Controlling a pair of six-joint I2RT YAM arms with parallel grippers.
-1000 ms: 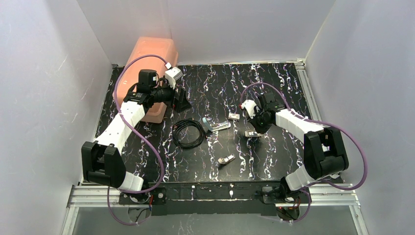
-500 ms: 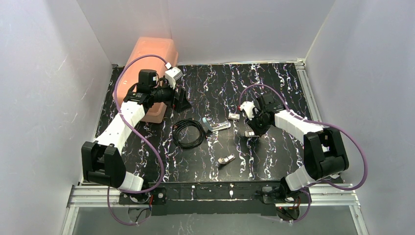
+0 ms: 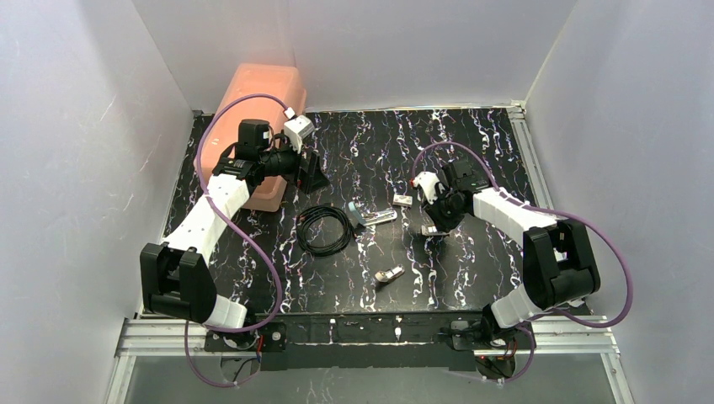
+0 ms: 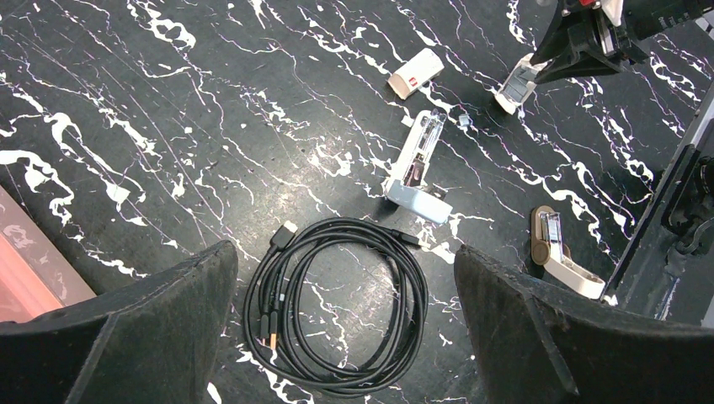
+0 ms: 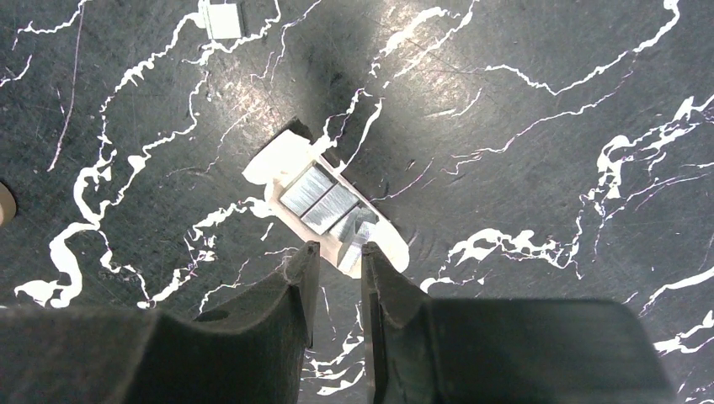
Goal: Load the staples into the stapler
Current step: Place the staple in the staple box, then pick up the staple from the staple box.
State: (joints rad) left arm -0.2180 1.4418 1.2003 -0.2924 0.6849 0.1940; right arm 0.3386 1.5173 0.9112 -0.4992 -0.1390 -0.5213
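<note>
The light-blue stapler (image 3: 371, 216) lies open on the black marbled table, its silver channel (image 4: 423, 145) showing in the left wrist view. The staples (image 5: 324, 202) are silvery strips in a small pale tray (image 3: 434, 229), right of the stapler. One strip (image 5: 354, 237) leans tilted at the tray's near end. My right gripper (image 5: 338, 251) hovers over that end, open only a narrow gap, with the tilted strip just at its tips. My left gripper (image 4: 343, 249) is wide open and empty, high at the back left (image 3: 311, 172).
A coiled black cable (image 4: 337, 303) lies left of the stapler. A small white block (image 3: 402, 200) sits behind it, and a tan object (image 3: 389, 275) lies nearer the front. A pink box (image 3: 253, 126) stands at the back left. A small grey piece (image 5: 223, 17) lies near the tray.
The right gripper's jaws have parted slightly over the staple tray. The left arm has not moved.
</note>
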